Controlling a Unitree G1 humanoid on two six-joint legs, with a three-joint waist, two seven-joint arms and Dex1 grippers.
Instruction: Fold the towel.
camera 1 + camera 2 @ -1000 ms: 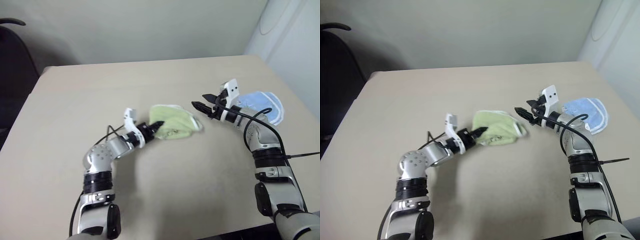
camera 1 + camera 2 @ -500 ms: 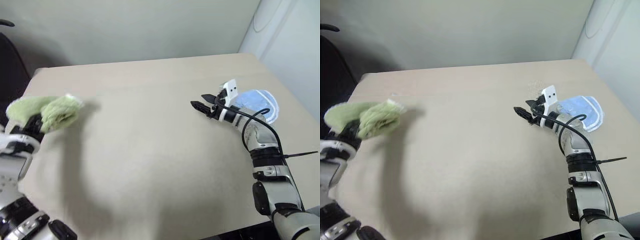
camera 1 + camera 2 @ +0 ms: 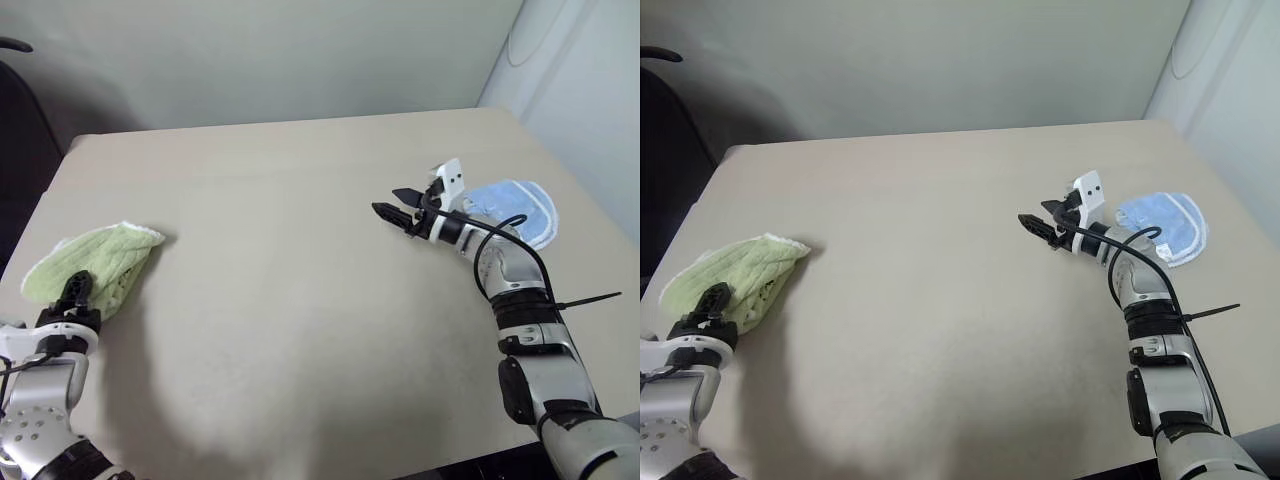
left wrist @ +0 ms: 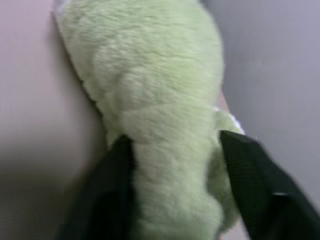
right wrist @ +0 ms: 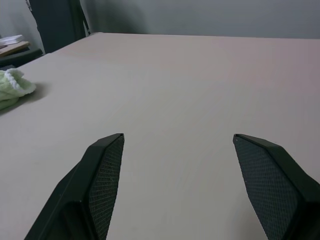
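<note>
We note the table (image 3: pixel 300 200) first: a tan top spanning most of the frame. The towel (image 3: pixel 95 262) lies bunched at its left edge, lower left of the frame, long axis running from lower left toward upper right. The left gripper (image 3: pixel 76 291) sits at the towel's lower end; in the wrist view its fingers (image 4: pixel 112 195) stand apart with the cloth between them. The right gripper (image 3: pixel 398 207), right of centre, is spread wide and empty, well apart from the towel. We judge the left arm far nearer, and a pale blue cloth (image 3: pixel 515 207) irrelevant.
</note>
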